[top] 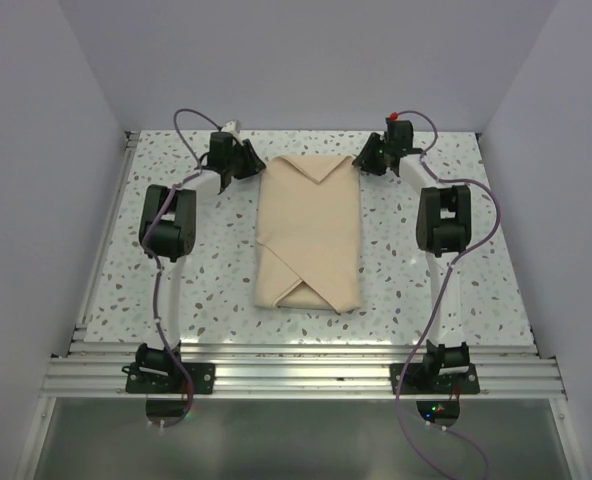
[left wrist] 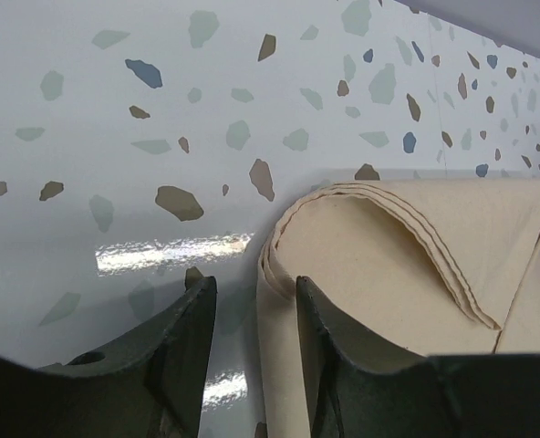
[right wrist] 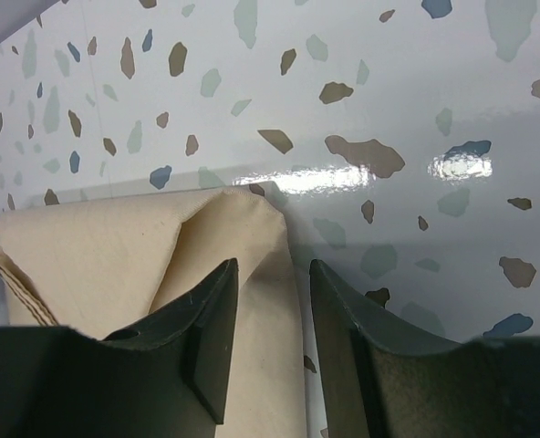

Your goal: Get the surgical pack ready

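With the folded tan cloth pack (top: 308, 230) lying mid-table (top: 216, 285) between plain white walls (top: 296, 60), the left gripper (top: 244, 158) and right gripper (top: 368, 158) are each straddling a far corner, jaws partly spread, apparently readying a grab that calls for closing on the fabric.

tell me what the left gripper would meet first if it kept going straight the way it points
Probably the folded corner of the tan-beige cloth bundle, whose edge lies inside the open left gripper. Beyond that corner only the speckled white table top shows, though depth is hard to judge.
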`<state>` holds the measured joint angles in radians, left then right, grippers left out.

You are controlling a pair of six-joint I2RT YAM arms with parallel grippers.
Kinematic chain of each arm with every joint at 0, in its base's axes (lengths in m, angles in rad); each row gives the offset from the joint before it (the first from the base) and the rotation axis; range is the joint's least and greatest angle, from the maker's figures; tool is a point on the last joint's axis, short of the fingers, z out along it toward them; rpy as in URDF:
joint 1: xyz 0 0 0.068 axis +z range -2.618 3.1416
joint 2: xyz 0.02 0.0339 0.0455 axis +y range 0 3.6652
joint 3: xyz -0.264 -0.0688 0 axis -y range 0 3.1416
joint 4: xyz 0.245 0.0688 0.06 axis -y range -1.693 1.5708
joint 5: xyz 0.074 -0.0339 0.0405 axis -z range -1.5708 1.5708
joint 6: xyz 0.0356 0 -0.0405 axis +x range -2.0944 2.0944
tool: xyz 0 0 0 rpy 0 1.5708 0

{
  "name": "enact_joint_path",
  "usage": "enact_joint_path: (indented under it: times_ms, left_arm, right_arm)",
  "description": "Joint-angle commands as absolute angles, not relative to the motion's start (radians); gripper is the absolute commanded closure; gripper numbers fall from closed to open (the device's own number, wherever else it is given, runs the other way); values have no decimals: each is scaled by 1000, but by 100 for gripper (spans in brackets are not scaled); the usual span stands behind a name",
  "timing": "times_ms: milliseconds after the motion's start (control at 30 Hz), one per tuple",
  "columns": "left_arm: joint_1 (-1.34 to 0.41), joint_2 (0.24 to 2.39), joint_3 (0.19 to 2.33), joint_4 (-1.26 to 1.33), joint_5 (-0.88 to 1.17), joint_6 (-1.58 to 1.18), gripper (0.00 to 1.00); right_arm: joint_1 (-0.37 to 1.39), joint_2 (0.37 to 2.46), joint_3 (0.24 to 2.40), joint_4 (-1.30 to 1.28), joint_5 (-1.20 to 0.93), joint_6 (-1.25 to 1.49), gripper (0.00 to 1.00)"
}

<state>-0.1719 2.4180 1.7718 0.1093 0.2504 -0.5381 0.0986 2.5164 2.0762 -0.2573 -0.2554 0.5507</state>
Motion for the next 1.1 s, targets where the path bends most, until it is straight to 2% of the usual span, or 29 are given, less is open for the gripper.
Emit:
enact_joint_path:
  times_ms: [0, 267, 400, 467, 533, 667, 733, 800, 1067]
  left_arm:
    - [-195, 2470, 1816, 45, 242, -540, 56]
    - [-219, 2499, 1861, 3, 222, -535, 56]
    - [-230, 2499, 1870, -40, 199, -526, 56]
    - [-232, 2497, 1868, -48, 184, -523, 62]
    - [-232, 2496, 1868, -61, 161, -522, 67]
    - [-232, 2494, 1868, -71, 140, -522, 91]
    - [-232, 2497, 1884, -77, 132, -517, 100]
    - [-230, 2511, 1910, -87, 126, -517, 100]
    - [-216, 2575, 2019, -84, 124, -529, 100]
  right_arm:
    - [106, 2563, 2103, -298, -249, 555, 59]
    - [112, 2583, 2128, -310, -249, 555, 61]
    - [123, 2586, 2128, -316, -239, 554, 66]
    - [123, 2585, 2128, -321, -235, 552, 74]
    - [123, 2580, 2122, -321, -226, 552, 77]
    - [123, 2571, 2121, -318, -209, 552, 91]
    - [123, 2571, 2126, -319, -201, 555, 97]
    - [123, 2571, 2129, -313, -195, 560, 100]
    - [118, 2628, 2196, -253, -199, 633, 100]
